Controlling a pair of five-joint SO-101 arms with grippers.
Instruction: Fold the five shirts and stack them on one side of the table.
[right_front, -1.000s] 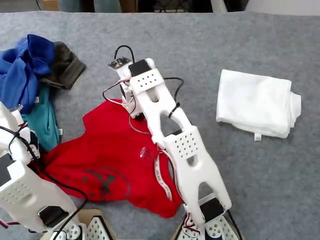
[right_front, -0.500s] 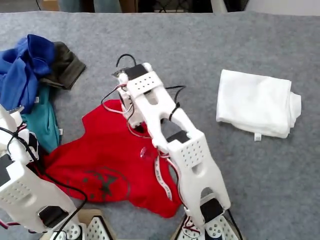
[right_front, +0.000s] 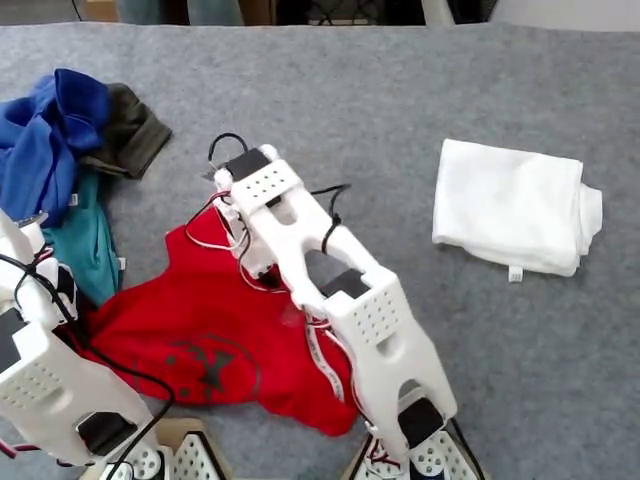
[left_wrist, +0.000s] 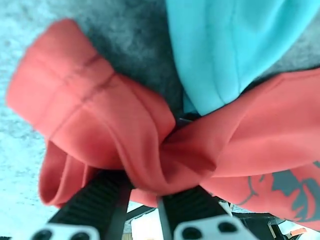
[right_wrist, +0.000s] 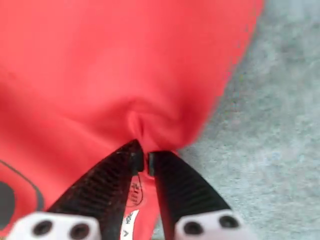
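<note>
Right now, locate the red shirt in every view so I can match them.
High view: red shirt spread lower left of centre.
Left wrist view: sleeve bunched in the left gripper.
Right wrist view: fabric pinched in the right gripper.
Shared landmark: the shirt's dark print.

Red shirt (right_front: 200, 320): soft matt knit cloth, stitched hem. White shirt (right_front: 510, 205): matt cloth. Table (right_front: 400, 100): grey felt, rough. Arms (right_front: 375, 320): white matt plastic. Right gripper (right_wrist: 144, 154) fingers (right_wrist: 175, 185): black plastic, ribbed.
</note>
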